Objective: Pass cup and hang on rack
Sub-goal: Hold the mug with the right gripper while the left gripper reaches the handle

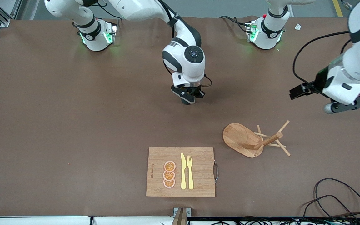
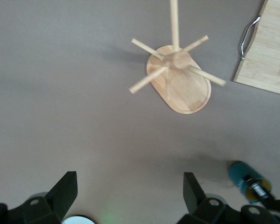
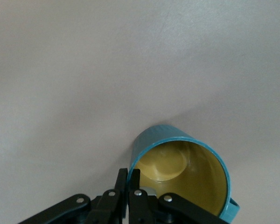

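The dark teal cup (image 3: 177,163) with its mustard-yellow inside shows in the right wrist view. My right gripper (image 3: 129,179) is shut on its rim, one finger inside and one outside. In the front view the right gripper (image 1: 192,97) is low over the middle of the table and hides the cup. The cup also shows in the left wrist view (image 2: 242,175). The wooden rack (image 1: 241,139) stands upright, nearer to the front camera and toward the left arm's end; it also shows in the left wrist view (image 2: 182,79). My left gripper (image 1: 350,104) hangs open and empty above that end (image 2: 130,191).
A bamboo cutting board (image 1: 198,184) with orange slices, a yellow knife and a yellow fork lies near the table's front edge. It also shows in the left wrist view (image 2: 270,56). Black cables (image 1: 339,200) lie at the front corner at the left arm's end.
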`<state>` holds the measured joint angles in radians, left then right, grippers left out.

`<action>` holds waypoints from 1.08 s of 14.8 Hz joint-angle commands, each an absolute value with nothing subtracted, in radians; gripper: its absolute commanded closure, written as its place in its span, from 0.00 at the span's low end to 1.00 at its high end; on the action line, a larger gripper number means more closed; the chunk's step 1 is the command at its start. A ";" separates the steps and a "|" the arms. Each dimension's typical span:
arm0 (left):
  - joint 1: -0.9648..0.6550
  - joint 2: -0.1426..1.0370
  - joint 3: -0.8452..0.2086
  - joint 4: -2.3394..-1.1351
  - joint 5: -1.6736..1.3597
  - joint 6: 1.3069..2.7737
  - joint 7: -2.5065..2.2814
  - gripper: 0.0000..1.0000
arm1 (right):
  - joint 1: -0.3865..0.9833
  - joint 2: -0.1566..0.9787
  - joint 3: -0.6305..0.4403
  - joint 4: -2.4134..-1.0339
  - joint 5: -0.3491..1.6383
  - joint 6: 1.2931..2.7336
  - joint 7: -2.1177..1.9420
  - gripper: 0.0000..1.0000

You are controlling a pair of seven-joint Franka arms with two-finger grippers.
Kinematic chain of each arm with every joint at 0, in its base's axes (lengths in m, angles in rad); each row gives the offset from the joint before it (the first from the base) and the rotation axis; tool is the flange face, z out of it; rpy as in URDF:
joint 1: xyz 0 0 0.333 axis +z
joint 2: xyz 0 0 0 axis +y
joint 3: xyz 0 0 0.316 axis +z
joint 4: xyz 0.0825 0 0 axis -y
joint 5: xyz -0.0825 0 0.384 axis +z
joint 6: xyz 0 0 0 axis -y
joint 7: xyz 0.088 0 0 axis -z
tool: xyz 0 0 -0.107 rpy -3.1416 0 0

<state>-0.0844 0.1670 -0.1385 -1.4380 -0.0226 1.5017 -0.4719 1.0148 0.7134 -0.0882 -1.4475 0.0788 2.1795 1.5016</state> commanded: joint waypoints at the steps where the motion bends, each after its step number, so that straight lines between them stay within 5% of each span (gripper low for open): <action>1: -0.153 0.172 -0.135 -1.431 -0.014 1.518 -0.576 0.00 | 1.054 0.724 -0.100 -1.425 0.066 2.163 1.467 1.00; 10: -0.360 0.192 -0.135 -1.450 0.064 1.598 -0.886 0.00 | 1.086 0.761 -0.101 -1.385 0.064 2.169 1.460 0.98; 13: -0.425 0.218 -0.137 -1.451 0.115 1.618 -0.980 0.00 | 1.086 0.761 -0.103 -1.385 0.064 2.163 1.465 0.62; 15: -0.448 0.228 -0.137 -1.451 0.115 1.631 -1.017 0.00 | 1.092 0.761 -0.106 -1.385 0.054 2.163 1.465 0.28; 16: -0.462 0.232 -0.137 -1.453 0.117 1.641 -1.040 0.00 | 1.103 0.759 -0.106 -1.385 0.014 2.163 1.466 0.00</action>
